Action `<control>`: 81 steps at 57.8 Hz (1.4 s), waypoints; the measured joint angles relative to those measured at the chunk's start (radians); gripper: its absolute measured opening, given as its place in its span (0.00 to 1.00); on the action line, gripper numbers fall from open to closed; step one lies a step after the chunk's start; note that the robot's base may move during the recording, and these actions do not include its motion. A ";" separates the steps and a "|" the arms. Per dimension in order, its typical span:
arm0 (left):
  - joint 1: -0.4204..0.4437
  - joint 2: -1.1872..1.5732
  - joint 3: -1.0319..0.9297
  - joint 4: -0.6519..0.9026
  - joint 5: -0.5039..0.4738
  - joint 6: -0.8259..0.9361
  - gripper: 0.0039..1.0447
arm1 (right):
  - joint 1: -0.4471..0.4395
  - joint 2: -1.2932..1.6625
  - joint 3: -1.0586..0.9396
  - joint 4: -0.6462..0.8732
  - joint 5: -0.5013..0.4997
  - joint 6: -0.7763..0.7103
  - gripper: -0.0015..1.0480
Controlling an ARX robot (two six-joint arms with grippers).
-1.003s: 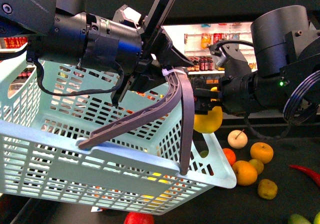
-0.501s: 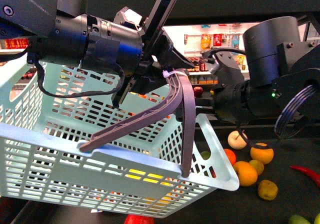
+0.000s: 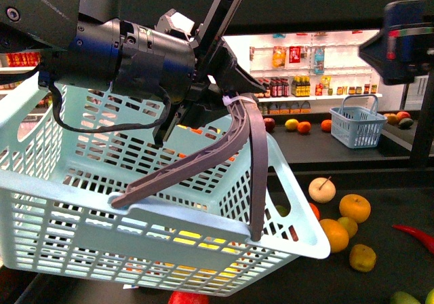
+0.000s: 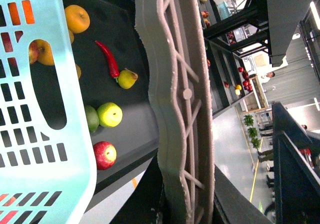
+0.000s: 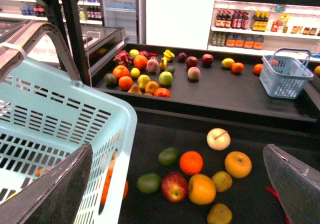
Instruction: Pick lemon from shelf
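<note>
Here, the left gripper (image 3: 227, 99) is clamped on the ribbed grey handle (image 3: 248, 156) of a pale-blue slotted basket (image 3: 61, 202). The right gripper (image 5: 177, 151) gapes empty over the matte black shelf (image 5: 240, 91), with round fruit (image 3: 333, 235) at the basket's 4 o'clock. A yellow patch (image 3: 184, 239) behind the slats may be the lemon; unclear.

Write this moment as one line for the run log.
left pincer: shut on handle of light blue basket | right pincer: open, holds nothing, facing fruit on shelf
</note>
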 joint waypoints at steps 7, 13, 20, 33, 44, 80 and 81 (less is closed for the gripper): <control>0.000 0.000 0.000 0.000 -0.003 0.000 0.10 | -0.011 -0.208 -0.143 -0.012 0.070 0.004 0.98; 0.000 0.000 0.000 0.000 -0.003 0.001 0.10 | -0.058 -0.486 -0.273 -0.231 0.057 0.039 0.77; 0.000 0.000 0.000 0.000 -0.006 0.001 0.10 | -0.058 -0.708 -0.442 -0.277 0.053 0.045 0.54; 0.000 0.000 0.000 0.000 -0.002 -0.001 0.10 | -0.058 -0.856 -0.646 -0.225 0.053 0.046 0.16; 0.000 0.000 0.000 0.000 -0.003 0.000 0.10 | -0.058 -0.923 -0.675 -0.246 0.053 0.047 0.07; 0.000 0.000 0.000 0.000 -0.004 -0.002 0.10 | -0.058 -1.144 -0.736 -0.404 0.053 0.048 0.07; 0.000 0.000 0.000 0.000 -0.004 -0.002 0.10 | -0.058 -1.158 -0.736 -0.425 0.053 0.048 0.07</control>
